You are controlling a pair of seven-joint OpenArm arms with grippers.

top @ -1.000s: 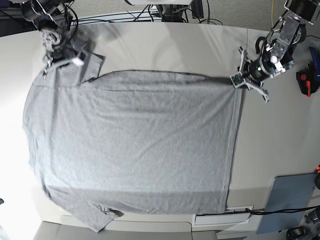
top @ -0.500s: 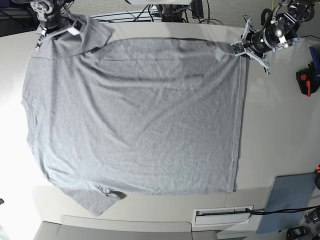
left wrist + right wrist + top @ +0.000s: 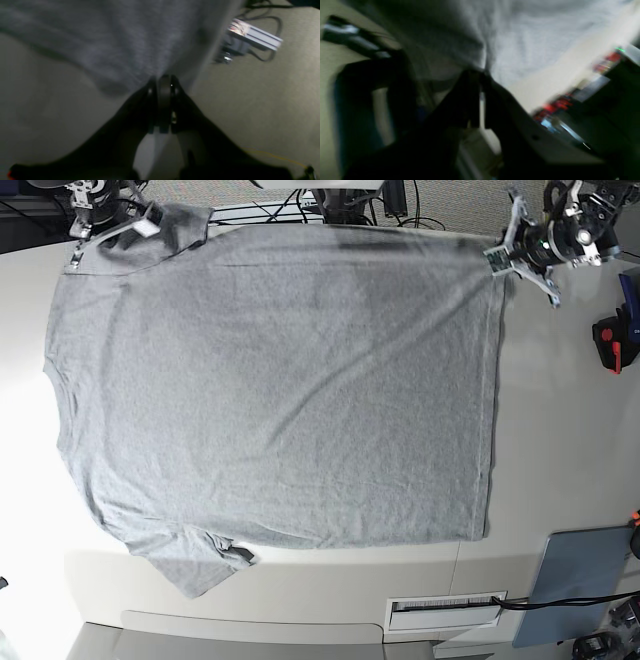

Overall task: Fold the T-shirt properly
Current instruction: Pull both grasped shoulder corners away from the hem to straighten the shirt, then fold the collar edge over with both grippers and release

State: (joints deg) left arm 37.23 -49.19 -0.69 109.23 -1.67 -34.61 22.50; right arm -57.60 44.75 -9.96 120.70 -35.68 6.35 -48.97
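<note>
Across the pale surface (image 3: 560, 430) the T-shirt (image 3: 280, 390) lies spread (print not visible); the left end effector (image 3: 497, 260) pinches its hem corner and the right end effector (image 3: 112, 230) the shoulder, apparently tensioning it flat for folding.

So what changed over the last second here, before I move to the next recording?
Both claws, left and right, pulled the T-shirt toward the table's far edge, spreading it out flat. Neither let go: each stays shut on its corner. The near sleeve still lies unfolded on the table.
</note>
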